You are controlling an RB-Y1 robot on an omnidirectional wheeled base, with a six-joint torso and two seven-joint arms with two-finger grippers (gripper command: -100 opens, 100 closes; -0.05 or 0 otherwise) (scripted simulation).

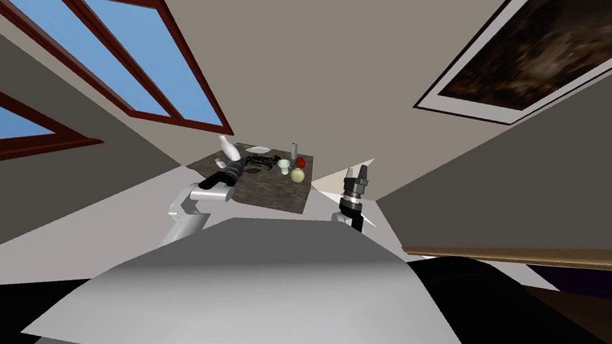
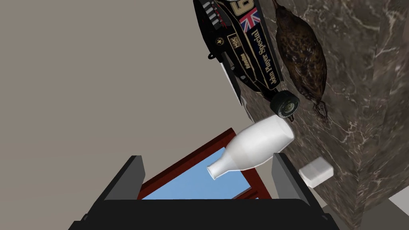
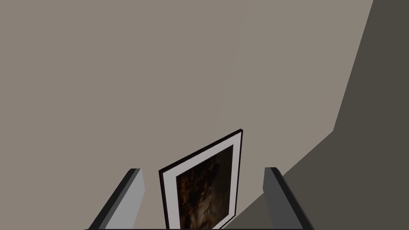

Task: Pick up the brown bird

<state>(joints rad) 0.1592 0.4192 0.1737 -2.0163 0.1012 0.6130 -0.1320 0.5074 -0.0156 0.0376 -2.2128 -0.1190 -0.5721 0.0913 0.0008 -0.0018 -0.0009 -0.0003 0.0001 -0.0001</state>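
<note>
The brown bird [image 2: 301, 56] lies on a dark marbled table top [image 2: 367, 104], dark and speckled, with its feet toward the white bottle. A black toy race car [image 2: 243, 44] sits right beside it. My left gripper [image 2: 207, 175] is open with nothing held, and it is well short of the bird. The white bottle [image 2: 255, 149] stands between its fingertips and the car. In the head view my left gripper [image 1: 248, 164] reaches over the table [image 1: 274, 191]. My right gripper [image 1: 360, 173] is raised beside the table, open [image 3: 205, 195] and empty.
A small white block [image 2: 316, 171] rests on the table near my left gripper's finger. On the table also stand a white plate [image 1: 257, 150], a pale cup [image 1: 284, 166], a grey bottle [image 1: 294, 151], a red object [image 1: 300, 162] and a yellow-green vase [image 1: 298, 175].
</note>
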